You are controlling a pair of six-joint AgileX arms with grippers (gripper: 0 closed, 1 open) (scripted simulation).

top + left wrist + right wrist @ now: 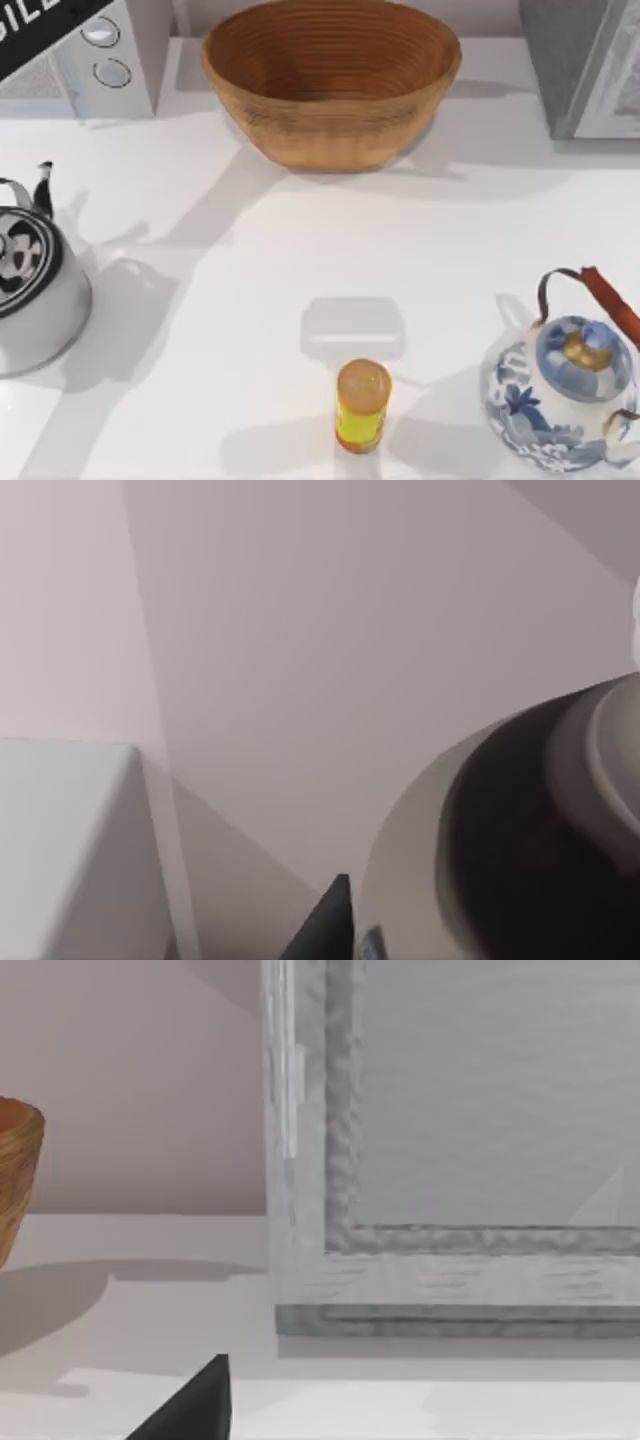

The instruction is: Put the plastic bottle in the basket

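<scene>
Jaw state: cannot tell for either arm. One dark fingertip (325, 925) pokes into the left wrist view beside the metal kettle (30, 285), another (195, 1405) into the right wrist view facing a grey framed box (585, 60); neither pair is visible.

Basket (330, 80) sits at the table's (250, 300) far edge, middle, with no bottle visible inside. I can't find the plastic bottle anywhere. What stands near the front edge, centre, well apart from the basket, is a yellow canister with an orange top (362, 405).

Risk: the canister gets grabbed as the bottle, since it is the only small container out there. The blue-and-white porcelain teapot (565, 390) stands just beside it on the right, so a careless approach could clip it.

Readable text: a partial "SIL" on a black strip (40, 30), far-left corner. The canister label is too small to read.
</scene>
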